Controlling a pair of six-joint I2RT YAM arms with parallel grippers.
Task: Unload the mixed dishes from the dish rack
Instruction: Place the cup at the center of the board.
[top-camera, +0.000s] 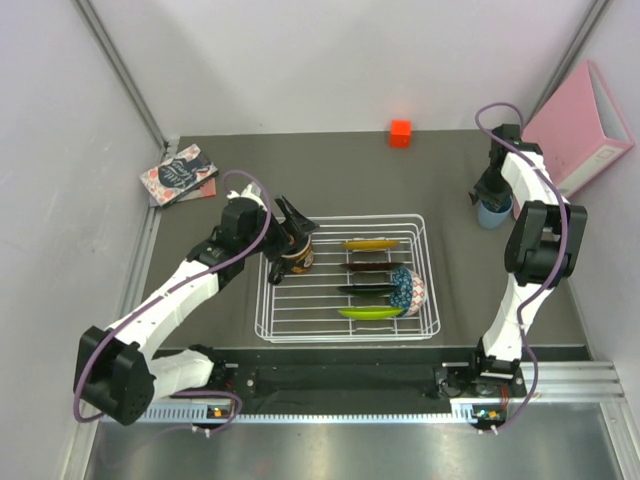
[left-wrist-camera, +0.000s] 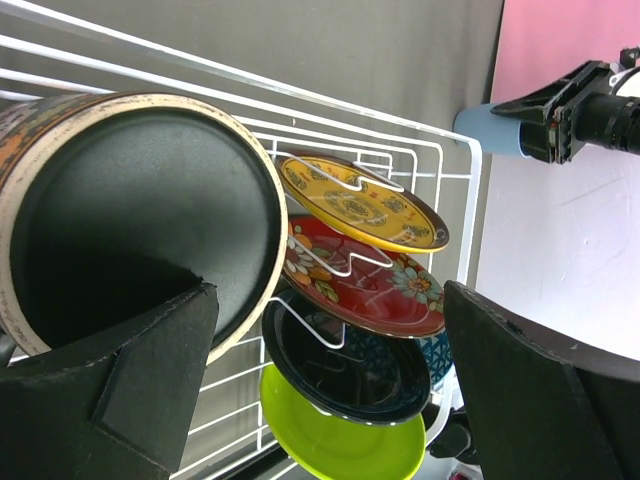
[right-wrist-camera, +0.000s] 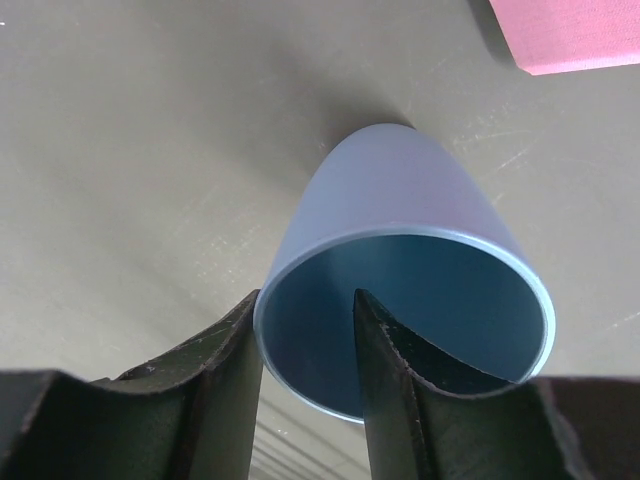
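The white wire dish rack (top-camera: 345, 331) holds a dark patterned mug (top-camera: 298, 256) at its left. On its right stand yellow (top-camera: 370, 243), reddish (top-camera: 370, 266), black (top-camera: 366, 289) and lime green (top-camera: 370, 312) plates and a blue patterned bowl (top-camera: 408, 290). My left gripper (top-camera: 296, 222) hovers open over the mug (left-wrist-camera: 140, 210); the mug lies against my left finger (left-wrist-camera: 110, 390). The plates show between the fingers. The light blue cup (top-camera: 492, 214) stands on the table at the far right. My right gripper (right-wrist-camera: 305, 300) straddles the rim of the cup (right-wrist-camera: 400, 180), one finger inside and one outside, with a gap.
An orange-red cube (top-camera: 400, 132) sits at the back middle. A pink binder (top-camera: 585, 125) leans at the back right, close to the cup. A patterned book (top-camera: 178, 175) lies at the back left. Grey walls close in on both sides.
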